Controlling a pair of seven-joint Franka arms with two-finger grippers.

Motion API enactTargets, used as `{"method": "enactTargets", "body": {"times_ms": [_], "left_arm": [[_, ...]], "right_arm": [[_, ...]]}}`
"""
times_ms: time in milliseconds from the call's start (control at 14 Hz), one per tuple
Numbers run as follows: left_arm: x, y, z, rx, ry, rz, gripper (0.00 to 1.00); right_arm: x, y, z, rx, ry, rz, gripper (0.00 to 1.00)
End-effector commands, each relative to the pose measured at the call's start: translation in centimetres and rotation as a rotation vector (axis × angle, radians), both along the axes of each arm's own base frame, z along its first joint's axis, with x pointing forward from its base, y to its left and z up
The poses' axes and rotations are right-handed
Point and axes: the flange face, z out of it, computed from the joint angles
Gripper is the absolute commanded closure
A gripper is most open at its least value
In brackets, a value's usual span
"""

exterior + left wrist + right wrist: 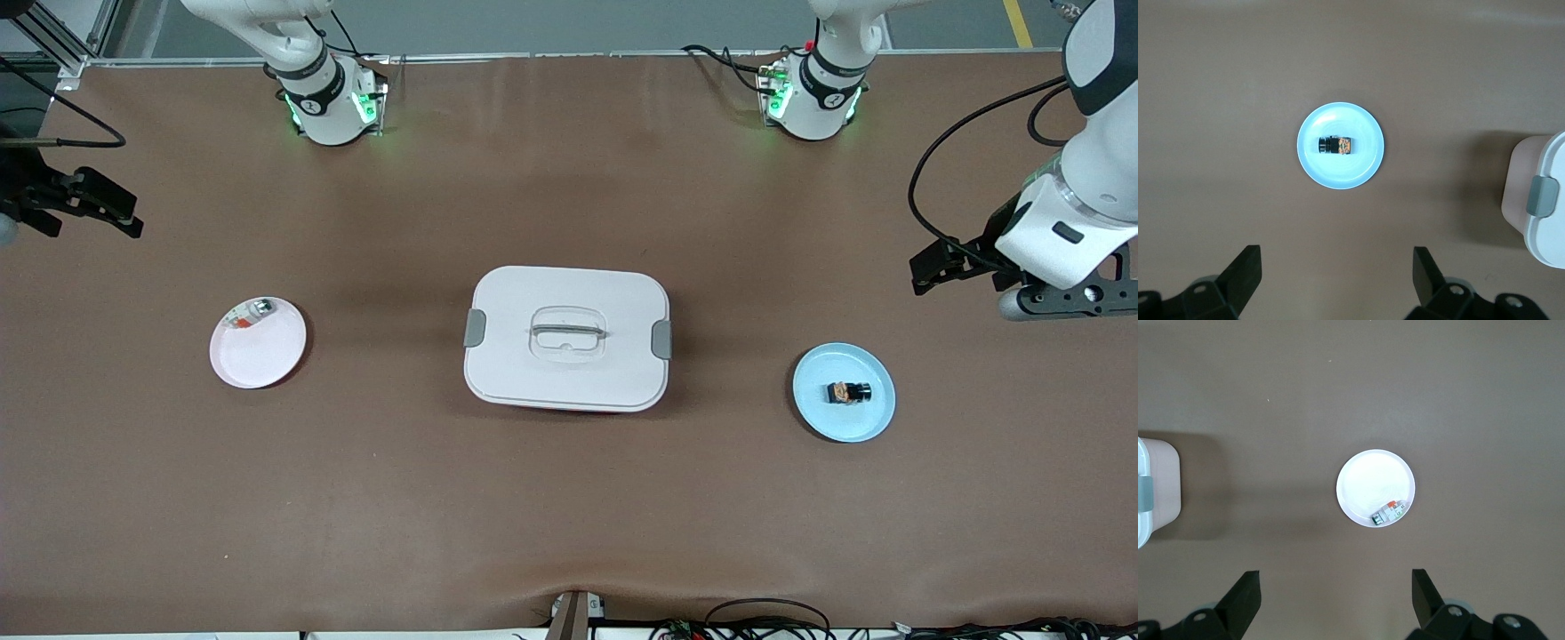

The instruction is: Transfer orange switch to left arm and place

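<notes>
Fingers of the left gripper [1335, 280] stand wide apart and hold nothing; the gripper hangs in the air over the table [569, 516] at the left arm's end. Fingers of the right gripper [1335, 600] are likewise spread and empty, over the right arm's end, where that arm waits.

The orange switch [849, 392] lies on its side in the pink plate [813, 404], near the plate's rim. The likely first step is a pickup by the right gripper. Centre the gripper over the switch, turn the fingers to straddle its narrow sides, and descend vertically so the tips pass inside the plate rim without tipping the plate.

The box [566, 338] sits with its lid on, between the two plates. Lift well above its lid, or route around it, before any handover.

The pink plate [267, 356] holds a small silvery-white part [252, 312] with a red-orange bit at its rim. It is the target.
</notes>
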Motion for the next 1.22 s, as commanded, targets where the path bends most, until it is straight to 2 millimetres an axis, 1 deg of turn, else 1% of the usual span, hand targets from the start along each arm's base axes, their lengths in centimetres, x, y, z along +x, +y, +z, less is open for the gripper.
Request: {"method": "enactTargets", "body": {"times_ms": [0, 215, 287, 430, 645, 717, 788, 860, 932, 1075, 1147], "left_arm": [[-1.8, -0.5, 1.9, 0.010, -0.003, -0.001, 0.00], [-3.9, -1.9, 2.4, 0.014, 0.033, -0.018, 0.00], [-4.5, -1.9, 2.7, 0.007, 0.027, -0.016, 0.00], [-5.1, -1.3, 2.9, 0.010, 0.026, -0.005, 0.00], [-5.8, -1.5, 3.2, 0.012, 0.020, -0.011, 0.00], [-5.7, -1.2, 3.2, 0.012, 0.020, -0.007, 0.00], [-6.1, -1.3, 3.4, 0.013, 0.016, -0.010, 0.00], [-6.6, -1.1, 3.3, 0.015, 0.016, -0.009, 0.00], [-7.0, 0.1, 3.5, 0.015, 0.014, -0.011, 0.00], [-7.6, 1.3, 3.7, -0.005, 0.013, -0.036, 0.00], [-7.9, 1.4, 3.7, -0.006, 0.014, -0.035, 0.00]], "right_arm": [[0.0, -0.3, 0.0, -0.012, 0.009, -0.019, 0.00], [0.0, -0.2, -0.1, -0.012, 0.011, -0.042, 0.00], [0.0, -0.2, -0.1, -0.012, 0.011, -0.072, 0.00], [0.0, -0.1, 0.2, -0.008, 0.004, -0.086, 0.00], [0.0, 0.1, 0.3, -0.002, 0.003, -0.057, 0.00], [0.0, 0.3, 0.3, -0.002, 0.002, -0.043, 0.00], [0.0, 0.2, 0.3, -0.002, 0.002, -0.026, 0.00], [0.0, -0.1, 0.5, -0.002, 0.000, -0.014, 0.00], [0.0, -0.1, 0.6, -0.002, -0.005, -0.014, 0.00], [0.0, 0.0, 0.6, 0.000, -0.006, -0.012, 0.00], [0.0, 0.0, 0.6, 0.000, -0.006, -0.012, 0.00]]}}
